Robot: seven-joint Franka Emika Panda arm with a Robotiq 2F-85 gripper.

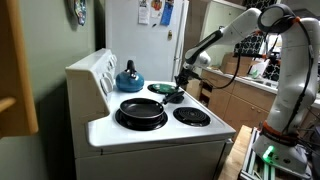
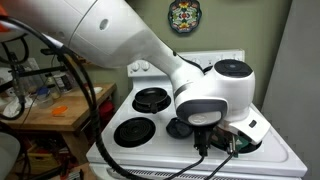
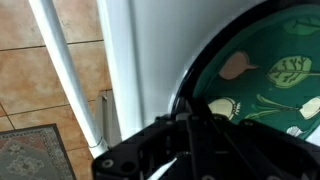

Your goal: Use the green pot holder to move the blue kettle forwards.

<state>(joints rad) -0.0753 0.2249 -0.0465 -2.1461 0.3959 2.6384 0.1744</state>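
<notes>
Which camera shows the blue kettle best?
An exterior view: the blue kettle stands whole and unblocked on the stove. In an exterior view the arm seems to hide it; the wrist view shows the green pot holder instead.

Nothing legible so far: the papers on the fridge (image 1: 157, 12) are too small to read, and the stove's back panel (image 1: 100, 70) shows no markings that can be made out

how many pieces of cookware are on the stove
2: the blue kettle beside the stove's back panel, and a black frying pan nearer the camera. Nothing seems hidden in this exterior view.
</notes>
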